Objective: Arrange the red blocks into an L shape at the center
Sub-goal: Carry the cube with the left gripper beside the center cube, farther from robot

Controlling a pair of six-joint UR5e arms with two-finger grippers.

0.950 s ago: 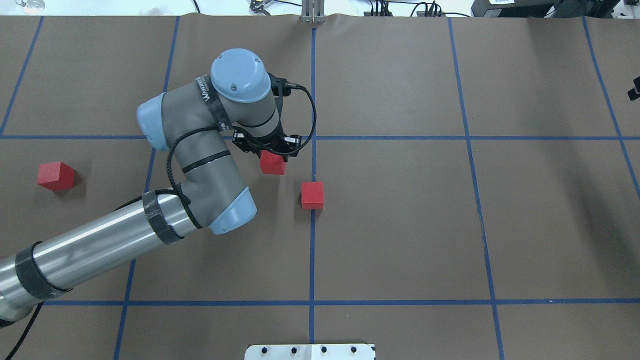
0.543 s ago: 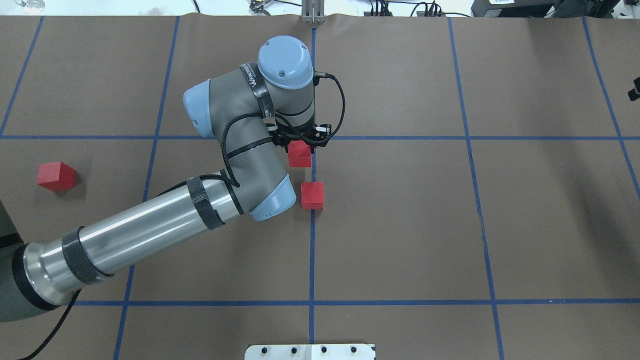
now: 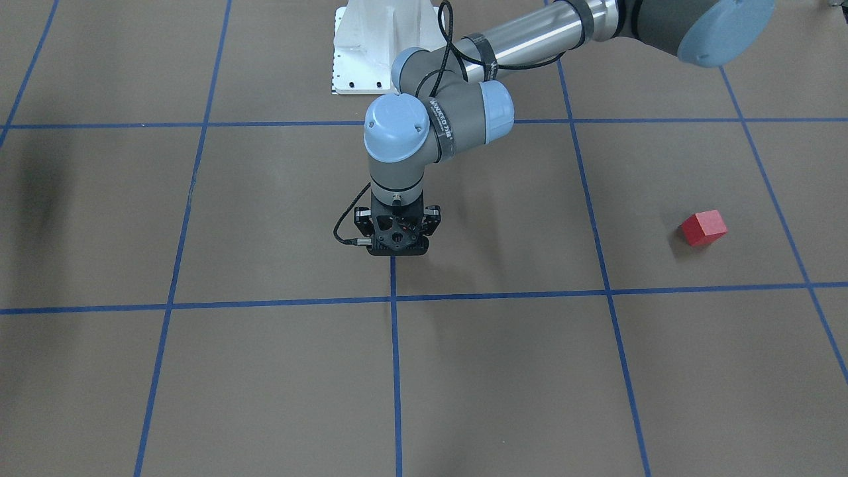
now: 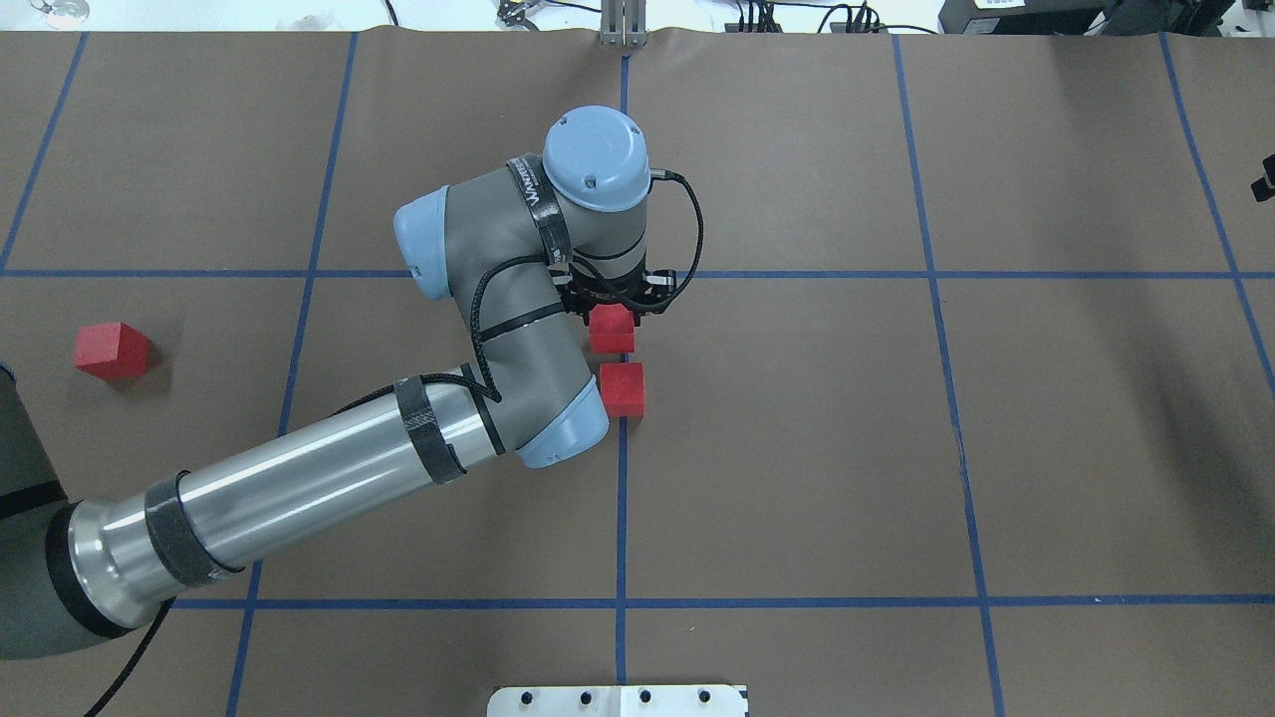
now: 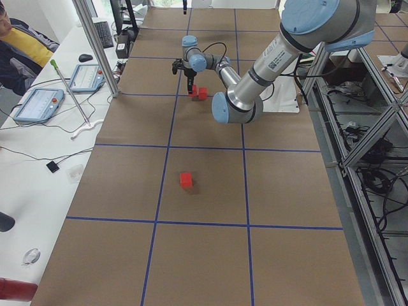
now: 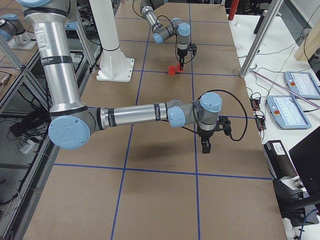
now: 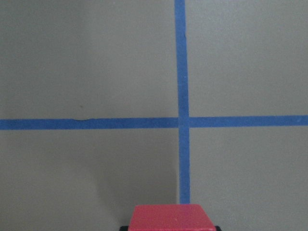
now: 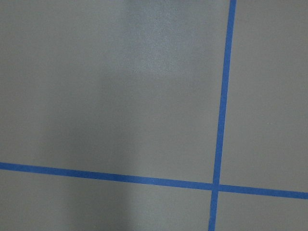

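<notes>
My left gripper (image 4: 612,317) is shut on a red block (image 4: 612,331), with its jaws pointing down. It holds the block just beyond a second red block (image 4: 623,388) that lies on the centre grid line, with a small gap between them. The held block fills the bottom edge of the left wrist view (image 7: 173,217). In the front view the left gripper (image 3: 396,244) hides both of these blocks. A third red block (image 4: 112,350) lies far to the left, and it also shows in the front view (image 3: 703,228). My right gripper (image 6: 205,146) hangs over the table's right end; I cannot tell whether it is open.
Blue tape lines (image 4: 623,498) split the brown table cover into big squares. The white robot base plate (image 4: 618,700) sits at the near edge. The left forearm (image 4: 299,478) lies over the left-centre squares. An operator and tablets (image 5: 38,102) are beyond the far side.
The left arm has carried its red block to the right. The block has ended close to the centre block. The other blocks have not moved.
</notes>
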